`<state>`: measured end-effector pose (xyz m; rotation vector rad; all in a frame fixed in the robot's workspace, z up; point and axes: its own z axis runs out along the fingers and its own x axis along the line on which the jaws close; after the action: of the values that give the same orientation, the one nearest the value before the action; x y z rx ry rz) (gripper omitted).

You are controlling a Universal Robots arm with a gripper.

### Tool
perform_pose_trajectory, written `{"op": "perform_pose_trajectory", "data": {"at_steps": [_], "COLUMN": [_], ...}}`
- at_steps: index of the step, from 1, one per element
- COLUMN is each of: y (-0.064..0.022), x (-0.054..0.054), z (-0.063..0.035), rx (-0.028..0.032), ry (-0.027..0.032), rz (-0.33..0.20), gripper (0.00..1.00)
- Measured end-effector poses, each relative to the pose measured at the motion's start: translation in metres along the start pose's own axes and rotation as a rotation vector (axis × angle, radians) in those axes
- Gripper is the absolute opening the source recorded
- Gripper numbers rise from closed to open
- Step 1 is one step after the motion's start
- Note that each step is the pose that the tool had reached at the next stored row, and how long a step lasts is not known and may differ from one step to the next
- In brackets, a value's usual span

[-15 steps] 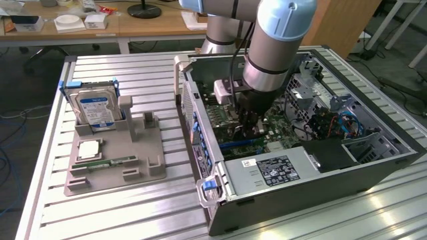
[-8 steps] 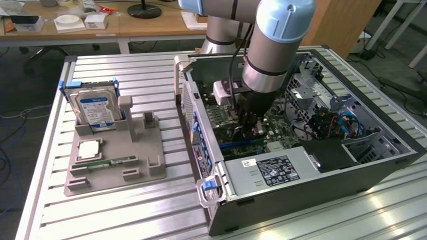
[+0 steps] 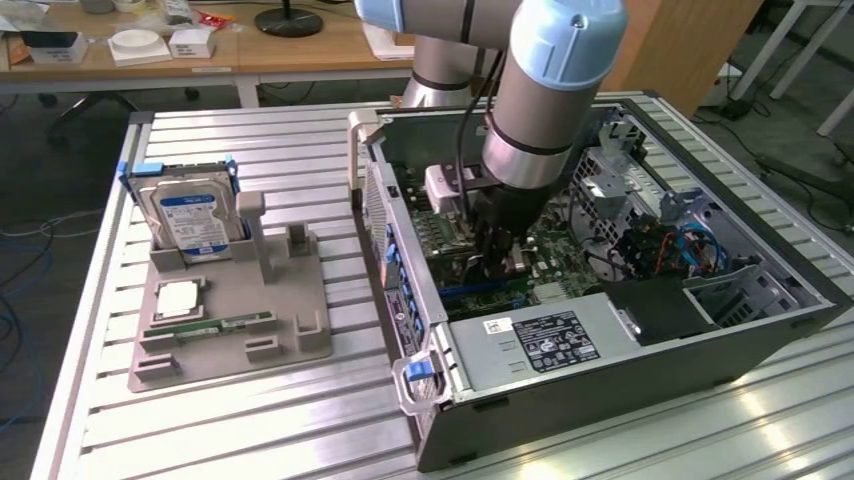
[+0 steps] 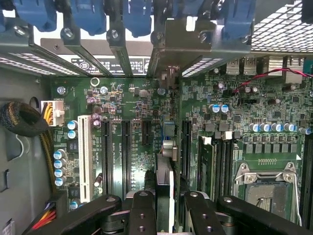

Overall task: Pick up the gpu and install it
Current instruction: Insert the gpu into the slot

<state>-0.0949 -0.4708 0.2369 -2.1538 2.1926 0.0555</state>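
At the exterior view's left the hard drive stands in its grey holder, while inside the open computer case the gripper has its jaws narrowly apart, clamped on the gpu, held edge-on over the motherboard slots.

A silver slatted metal table is stretching across most of the frame, from the upper left down to the lower right. A grey plastic holder is lying flat on it at centre left. An open computer case is resting on its side at right, just beside the holder.
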Motion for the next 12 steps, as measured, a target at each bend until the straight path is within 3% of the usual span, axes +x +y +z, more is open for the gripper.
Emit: {"op": "perform_pose_trajectory", "data": {"at_steps": [12], "y": [0.0002], "x": [0.0003], "z": [0.0041], "rx": [-0.0001], "ry": [0.0000], "rz": [0.000], "gripper": [0.27]}}
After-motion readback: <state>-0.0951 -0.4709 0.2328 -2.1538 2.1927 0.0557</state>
